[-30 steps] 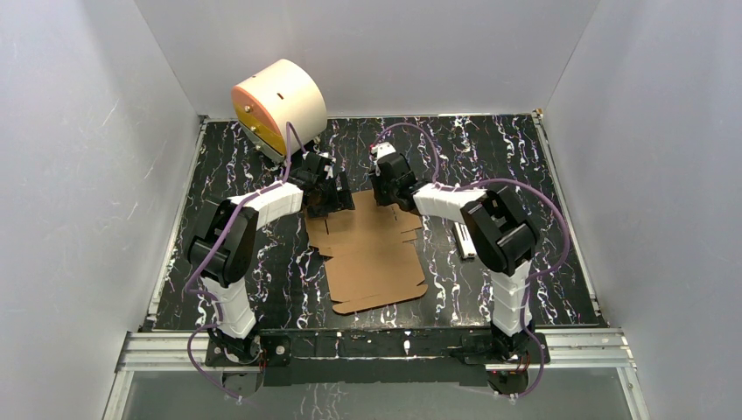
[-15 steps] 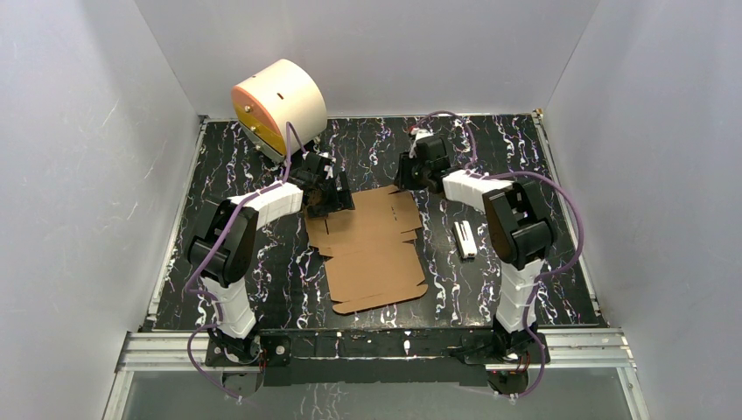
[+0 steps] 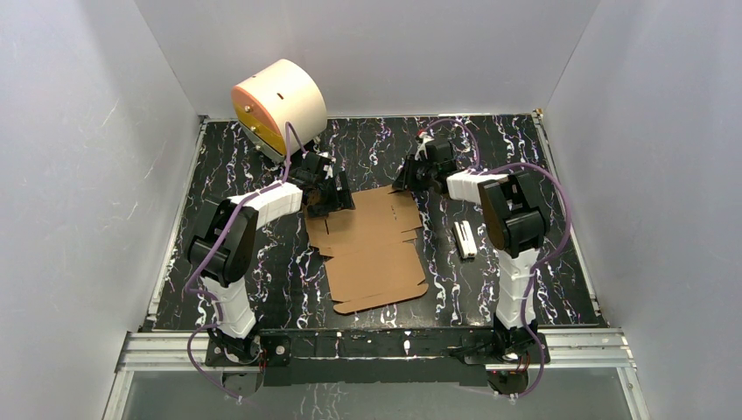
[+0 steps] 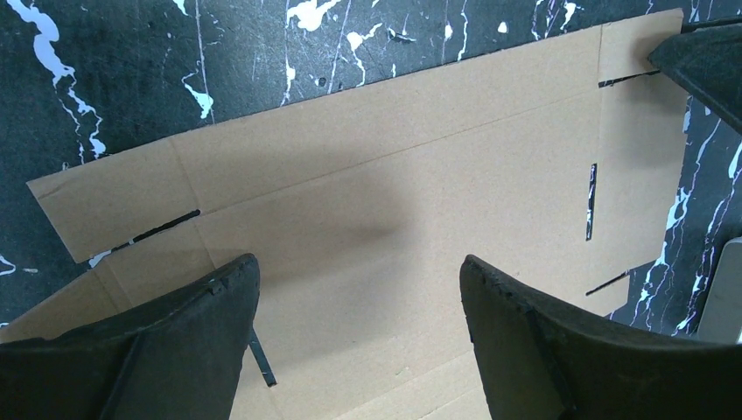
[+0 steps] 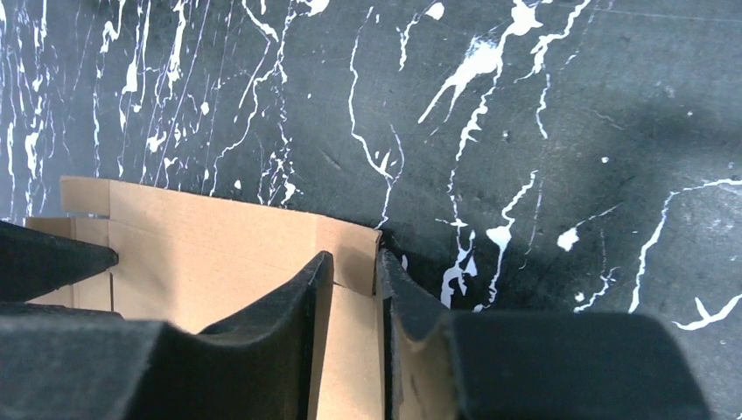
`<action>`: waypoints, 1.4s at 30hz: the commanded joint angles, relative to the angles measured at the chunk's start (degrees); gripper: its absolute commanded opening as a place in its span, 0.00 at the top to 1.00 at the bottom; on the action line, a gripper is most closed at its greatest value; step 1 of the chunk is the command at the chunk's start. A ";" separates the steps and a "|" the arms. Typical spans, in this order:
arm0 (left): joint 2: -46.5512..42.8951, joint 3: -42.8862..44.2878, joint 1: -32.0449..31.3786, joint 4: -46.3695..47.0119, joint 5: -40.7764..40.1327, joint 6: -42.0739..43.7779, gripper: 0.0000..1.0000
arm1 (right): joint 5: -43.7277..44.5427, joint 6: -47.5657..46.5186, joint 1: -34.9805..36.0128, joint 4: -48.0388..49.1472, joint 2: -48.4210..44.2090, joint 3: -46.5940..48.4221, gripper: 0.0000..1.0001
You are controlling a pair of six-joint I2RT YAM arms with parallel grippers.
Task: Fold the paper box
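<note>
The box (image 3: 372,249) lay flat and unfolded on the desk (image 3: 297,289). The left fingers (image 4: 201,315) hovered wide open over its far-left corner. The right fingers (image 5: 289,324), narrowly parted, straddled the far-right flap (image 5: 346,249); grip unclear. Best to pinch squarely, then lift along the crease.

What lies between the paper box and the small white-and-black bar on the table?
Only bare black marbled table lies between the paper box and the white-and-black bar, as the top external view shows.
</note>
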 commanded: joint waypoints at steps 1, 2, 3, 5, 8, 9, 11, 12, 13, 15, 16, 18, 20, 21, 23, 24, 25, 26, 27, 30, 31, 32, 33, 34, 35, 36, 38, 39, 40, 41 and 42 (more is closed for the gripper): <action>2.87 -1.35 -0.25 -1.10 2.52 -0.31 0.19 | -4.47 1.09 0.02 2.61 1.04 0.65 0.71; 2.86 -1.30 -0.29 -1.10 2.59 -0.36 0.19 | -4.46 0.92 0.11 2.38 1.08 0.84 0.75; 2.91 -1.28 -0.30 -1.10 2.46 -0.40 0.19 | -4.12 0.58 0.15 1.97 0.87 0.90 0.79; 2.92 -1.27 -0.30 -1.08 2.56 -0.47 0.19 | -2.40 -0.14 0.63 1.07 0.09 0.91 0.87; 2.71 -1.34 -0.30 -1.10 2.61 -0.59 0.19 | 2.43 -3.24 2.67 -1.89 -1.61 1.92 0.92; 2.72 -1.29 -0.30 -1.10 2.67 -0.58 0.19 | 4.55 -4.20 3.55 -2.95 -2.19 2.28 0.92; 2.68 -1.32 -0.30 -1.10 2.70 -0.73 0.20 | 8.90 -5.75 5.29 -4.91 -3.41 2.90 0.93; 2.62 -1.33 -0.32 -1.10 2.74 -0.79 0.20 | 12.10 -6.48 6.07 -5.78 -4.11 3.25 0.93; 2.50 -1.35 -0.30 -1.10 2.70 -0.81 0.20 | 14.44 -7.38 7.15 -6.79 -4.45 3.71 0.92; 2.54 -1.37 -0.31 -1.06 2.70 -0.93 0.20 | 19.42 -9.27 9.21 -9.12 -4.58 5.13 0.92; 2.53 -1.44 -0.30 -1.10 2.70 -0.93 0.20 | 21.99 -10.14 10.36 -10.08 -4.43 5.77 0.92; 2.52 -1.62 -0.30 -0.94 2.69 -1.09 0.20 | 27.15 -11.67 12.63 -11.57 -4.06 7.03 0.92; 2.68 -1.71 -0.30 -0.79 2.70 -1.27 0.20 | 31.87 -12.95 14.57 -13.86 -3.33 8.17 0.92; 2.68 -1.76 -0.30 -0.77 2.76 -1.28 0.20 | 33.50 -13.52 15.35 -14.43 -2.84 8.88 0.92; 2.66 -1.79 -0.30 -0.76 2.78 -1.31 0.20 | 36.56 -14.63 16.73 -15.24 -1.91 10.02 0.92; 2.59 -1.87 -0.30 -0.67 2.70 -1.36 0.20 | 37.78 -15.21 17.27 -15.74 -1.34 10.57 0.92; 2.55 -2.01 -0.30 -0.59 2.69 -1.41 0.20 | 38.76 -15.81 17.96 -16.09 -0.89 11.10 0.92; 2.49 -2.12 -0.30 -0.58 2.62 -1.45 0.20 | 39.14 -16.13 18.13 -16.13 -0.59 11.46 0.92; 2.37 -2.26 -0.30 -0.56 2.48 -1.46 0.20 | 38.92 -16.21 18.21 -16.23 -0.51 11.69 0.92; 1.53 -2.66 -0.30 -0.78 1.71 -1.00 0.20 | 36.40 -16.20 18.19 -16.00 -1.76 11.99 0.89; 0.98 -2.70 -0.30 -0.94 1.34 -0.89 0.20 | 35.81 -16.18 18.22 -15.82 -2.66 11.75 0.87; 0.47 -2.68 -0.31 -1.17 0.96 -0.78 0.20 | 35.63 -16.19 18.27 -15.69 -3.98 11.47 0.85; -0.04 -2.50 -0.30 -1.54 0.63 -0.61 0.20 | 35.63 -16.22 18.20 -15.64 -5.07 11.14 0.83; -0.63 -2.36 -0.30 -1.95 0.19 -0.51 0.20 | 35.50 -16.16 18.00 -15.64 -6.28 10.67 0.80; -1.29 -2.18 -0.30 -2.31 -0.14 -0.42 0.20 | 34.83 -15.95 17.64 -15.64 -7.55 10.05 0.76; -2.03 -1.92 -0.30 -2.53 -0.38 -0.43 0.19 | 33.02 -15.52 17.01 -15.45 -8.96 8.85 0.72; -3.85 -1.71 -0.30 -3.05 -1.08 -0.78 0.19 | 28.20 -14.63 15.18 -14.89 -11.59 6.33 0.64; -4.59 -1.63 -0.30 -3.38 -1.34 -0.77 0.19 | 26.26 -14.00 14.26 -14.82 -13.01 4.87 0.62; -5.32 -1.59 -0.30 -3.57 -1.62 -0.76 0.19 | 24.85 -13.54 13.51 -14.73 -14.38 3.25 0.60; -5.99 -1.54 -0.30 -3.93 -1.97 -0.75 0.19 | 23.43 -13.10 12.74 -14.25 -16.01 1.32 0.58; -6.64 -1.45 -0.34 -4.40 -2.00 -0.75 0.18 | 21.84 -12.57 12.10 -13.59 -17.62 -0.61 0.55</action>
